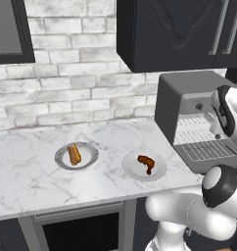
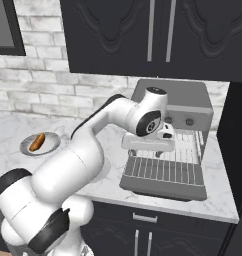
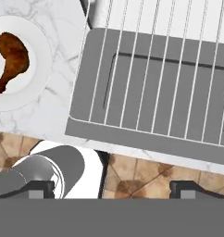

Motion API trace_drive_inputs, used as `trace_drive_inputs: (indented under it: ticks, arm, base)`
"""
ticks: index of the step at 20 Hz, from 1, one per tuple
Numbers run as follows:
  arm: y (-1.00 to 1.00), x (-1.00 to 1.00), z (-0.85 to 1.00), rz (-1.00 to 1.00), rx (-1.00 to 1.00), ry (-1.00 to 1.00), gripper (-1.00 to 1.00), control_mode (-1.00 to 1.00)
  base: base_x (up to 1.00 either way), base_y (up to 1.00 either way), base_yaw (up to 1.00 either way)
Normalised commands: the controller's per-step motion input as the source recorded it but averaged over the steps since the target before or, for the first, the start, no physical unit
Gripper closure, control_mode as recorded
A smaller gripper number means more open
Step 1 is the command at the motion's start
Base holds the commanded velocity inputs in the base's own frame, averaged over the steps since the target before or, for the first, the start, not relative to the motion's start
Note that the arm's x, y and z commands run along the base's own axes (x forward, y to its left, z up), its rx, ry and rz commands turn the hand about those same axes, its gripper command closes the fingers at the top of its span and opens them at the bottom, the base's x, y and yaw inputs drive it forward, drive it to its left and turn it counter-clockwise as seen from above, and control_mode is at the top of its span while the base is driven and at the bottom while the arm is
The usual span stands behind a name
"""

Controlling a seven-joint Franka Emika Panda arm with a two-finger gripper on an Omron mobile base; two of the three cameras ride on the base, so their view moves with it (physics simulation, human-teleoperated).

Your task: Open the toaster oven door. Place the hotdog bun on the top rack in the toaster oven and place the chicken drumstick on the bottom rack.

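hotdog bun [image 1: 74,154] on grey plate [image 1: 89,153], left on table [image 1: 32,166] | chicken drumstick [image 1: 146,163] on white plate [image 1: 157,171] mid-table, open marble between plates | toaster oven door [image 2: 163,176] lies open flat, just short of table edge, rack [image 3: 188,55] over it | toaster oven [image 1: 189,105] right under black cabinets [image 2: 158,35] | fingers [image 3: 193,189] spread wide, empty, above door.

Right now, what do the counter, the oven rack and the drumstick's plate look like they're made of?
Counter: white stone with grey veins, probably polished marble or a marble-look surface.
Oven rack: thin pale parallel wires, likely bare or plated metal, pulled out over the lowered toaster oven door, which looks matte grey.
Plate under the chicken drumstick: plain smooth white, ceramic-like; could as well be plastic.
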Motion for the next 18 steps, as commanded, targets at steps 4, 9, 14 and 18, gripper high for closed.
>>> trace_drive_inputs:
  ticks: [4, 9, 14, 18]
  arm:
    - [0.93, -0.14, 0.13, -0.10, 0.02, -0.01, -1.00, -1.00]
    - [0.86, -0.16, 0.02, -0.16, 0.00, -0.01, -1.00, -1.00]
    - [0.59, 0.00, 0.00, -0.04, -0.03, 0.02, -1.00, -1.00]
    - [0.13, -0.01, 0.00, -0.01, 0.00, 0.00, -1.00, -1.00]
  base:
    - [0.00, 0.00, 0.00]
    - [0.00, 0.00, 0.00]
    - [0.00, 0.00, 0.00]
    - [0.00, 0.00, 0.00]
